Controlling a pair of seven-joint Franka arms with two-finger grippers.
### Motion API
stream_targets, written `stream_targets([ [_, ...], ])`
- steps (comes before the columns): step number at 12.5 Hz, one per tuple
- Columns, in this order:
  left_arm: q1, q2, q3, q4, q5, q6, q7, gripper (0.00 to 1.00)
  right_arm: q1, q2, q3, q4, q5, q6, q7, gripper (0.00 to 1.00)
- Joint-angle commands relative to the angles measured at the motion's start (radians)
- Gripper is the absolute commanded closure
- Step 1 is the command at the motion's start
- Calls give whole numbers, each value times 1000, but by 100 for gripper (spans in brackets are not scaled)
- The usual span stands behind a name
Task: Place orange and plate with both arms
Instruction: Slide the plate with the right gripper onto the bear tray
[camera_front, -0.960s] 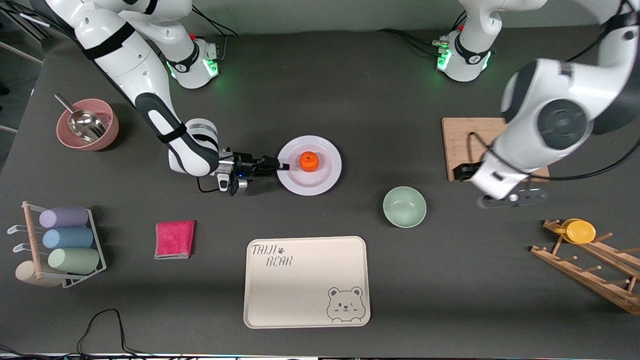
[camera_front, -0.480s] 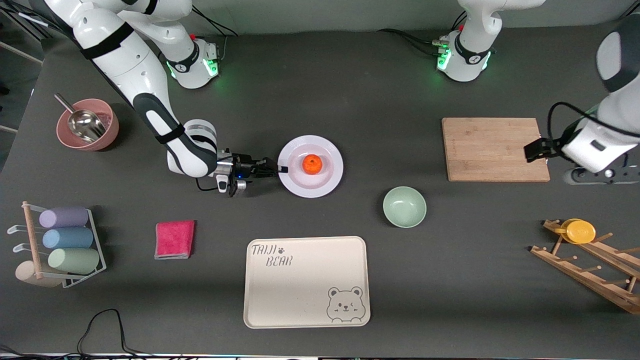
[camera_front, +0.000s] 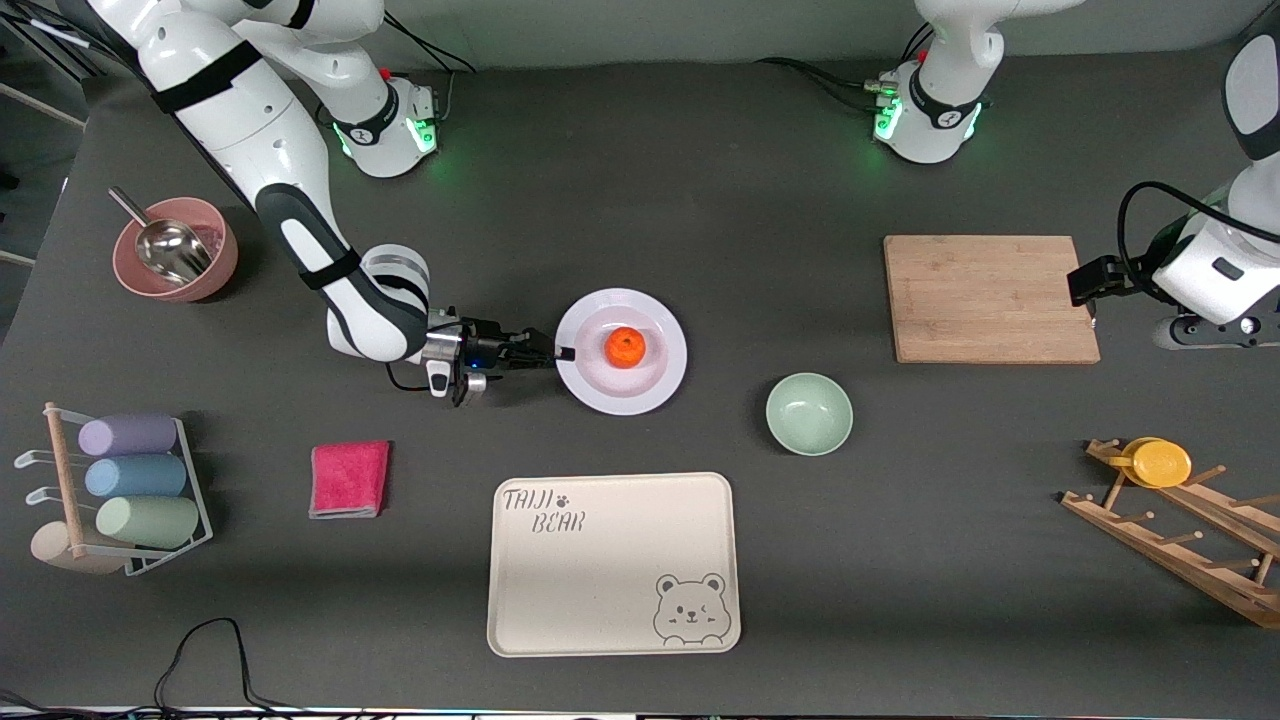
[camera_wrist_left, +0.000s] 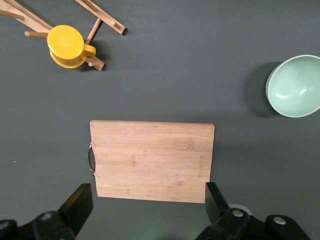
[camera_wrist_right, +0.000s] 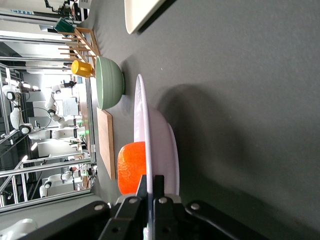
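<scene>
Plate with orange drawn nearer the camera by right tool, left tool swung off the cutting board.

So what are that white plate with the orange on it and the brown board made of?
The round glossy white plate looks like glazed ceramic or melamine: smooth and shiny, so I can't tell which. The rectangular brown board appears to be bamboo or wood, matte, with visible grain strips and a metal handle at one end.

Front: high overhead; wrists: left above board, right table-level; share bowl.
</scene>
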Motion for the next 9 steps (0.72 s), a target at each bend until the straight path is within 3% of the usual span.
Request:
stream_targets([
  [1, -62, -19, 52, 3, -7, -31, 3, 0, 1, -26, -3, 13, 26, -3, 28, 100],
  [9, -62, -13, 43, 28, -11, -65, 5, 0, 3, 34, 0, 242, 72, 0, 214, 100],
])
